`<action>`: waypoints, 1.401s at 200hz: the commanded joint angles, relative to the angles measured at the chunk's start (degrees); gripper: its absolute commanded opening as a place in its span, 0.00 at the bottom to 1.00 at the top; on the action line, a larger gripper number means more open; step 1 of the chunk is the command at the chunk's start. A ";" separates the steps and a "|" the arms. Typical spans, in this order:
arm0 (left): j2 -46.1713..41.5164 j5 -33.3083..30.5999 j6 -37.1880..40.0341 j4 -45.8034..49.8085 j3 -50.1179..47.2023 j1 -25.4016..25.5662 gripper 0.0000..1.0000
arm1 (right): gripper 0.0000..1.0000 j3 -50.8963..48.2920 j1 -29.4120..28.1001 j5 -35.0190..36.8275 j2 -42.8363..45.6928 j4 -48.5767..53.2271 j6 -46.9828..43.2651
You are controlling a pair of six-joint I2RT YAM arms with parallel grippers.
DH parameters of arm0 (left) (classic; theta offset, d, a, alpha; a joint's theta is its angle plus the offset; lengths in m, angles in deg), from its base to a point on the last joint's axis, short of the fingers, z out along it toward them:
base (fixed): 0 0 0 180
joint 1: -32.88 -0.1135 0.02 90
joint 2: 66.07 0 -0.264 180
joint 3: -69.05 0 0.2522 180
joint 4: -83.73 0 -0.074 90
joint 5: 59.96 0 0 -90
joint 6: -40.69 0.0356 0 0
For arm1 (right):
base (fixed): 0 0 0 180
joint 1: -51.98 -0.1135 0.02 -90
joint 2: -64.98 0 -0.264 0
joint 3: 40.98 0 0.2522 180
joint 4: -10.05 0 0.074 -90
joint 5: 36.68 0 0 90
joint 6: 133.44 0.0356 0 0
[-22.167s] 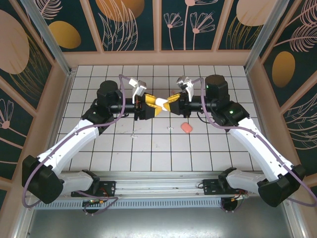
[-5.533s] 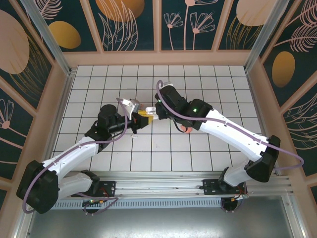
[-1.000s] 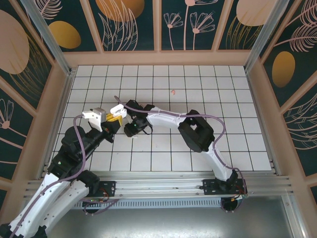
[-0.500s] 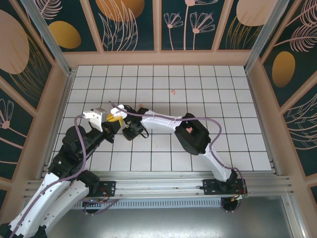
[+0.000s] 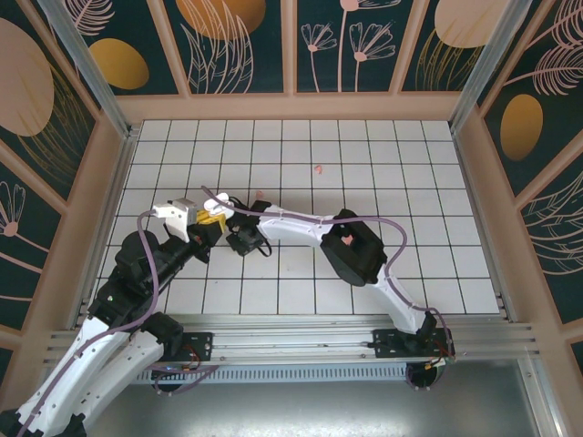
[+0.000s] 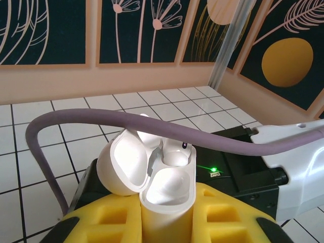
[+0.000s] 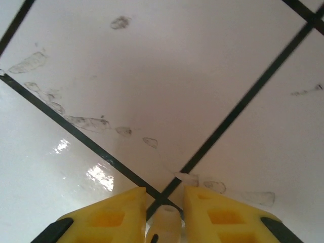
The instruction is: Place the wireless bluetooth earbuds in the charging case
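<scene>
Left wrist: left gripper [image 6: 169, 215] clamped on open white charging case [image 6: 169, 183]; right gripper [image 7: 163, 198] pinches white earbud [image 7: 164, 223] above counter [image 7: 152, 76]; arms clearly shifted since earlier frame.

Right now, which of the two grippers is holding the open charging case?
The left gripper: it clamps the white charging case, whose lid is flipped open. The right gripper pinches a small white earbud instead.
</scene>
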 commanded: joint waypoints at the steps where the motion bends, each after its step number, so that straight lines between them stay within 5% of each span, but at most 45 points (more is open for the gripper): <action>1: 0.26 0.24 -0.81 -4.22 -0.34 0.05 0.00 | 0.25 -5.95 2.40 6.47 1.22 6.31 5.03; 76: 3.92 2.03 -1.01 -7.42 -0.82 0.08 0.00 | 0.26 -21.61 12.19 6.02 10.57 3.25 15.10; 117: 5.98 2.85 -1.19 -10.34 -1.67 0.07 0.00 | 0.35 -29.31 14.93 1.88 17.08 -0.38 17.70; 205: 8.47 3.70 -0.68 -12.36 -1.88 0.13 0.00 | 0.39 -34.76 19.83 -7.40 31.03 -6.33 19.64; 280: 8.72 3.89 -0.85 -13.11 -2.10 0.02 0.00 | 0.05 -38.26 23.90 -9.20 27.79 -10.27 12.19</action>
